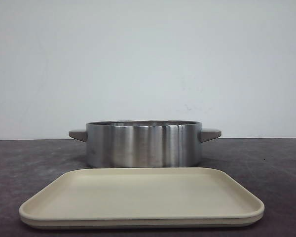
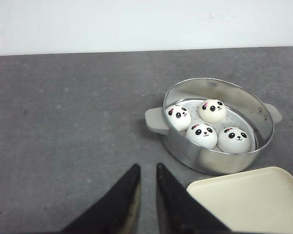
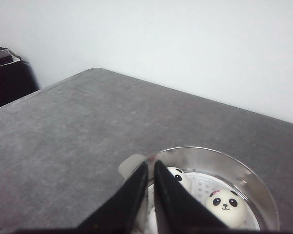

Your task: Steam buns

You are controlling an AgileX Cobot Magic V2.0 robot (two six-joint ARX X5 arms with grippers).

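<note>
Four white panda-faced buns lie inside the steel steamer pot (image 2: pixel 219 165): one (image 2: pixel 178 117), a second (image 2: pixel 212 110), a third (image 2: pixel 202 135), and another beside them. In the front view the pot (image 1: pixel 143 145) hides them. My left gripper (image 2: pixel 147 165) is empty, its black fingers close together, over bare table beside the pot and tray. My right gripper (image 3: pixel 151 163) is empty with its fingers almost touching, above the pot's rim (image 3: pixel 219 152) near a grey handle; two buns (image 3: pixel 228 204) (image 3: pixel 179 176) show past it. Neither gripper shows in the front view.
An empty beige tray (image 1: pixel 138 197) lies in front of the pot, also in the left wrist view (image 2: pixel 249 200). The table is dark grey (image 2: pixel 63 122), with a white wall behind. A dark object (image 3: pixel 5 78) stands beyond the table's edge.
</note>
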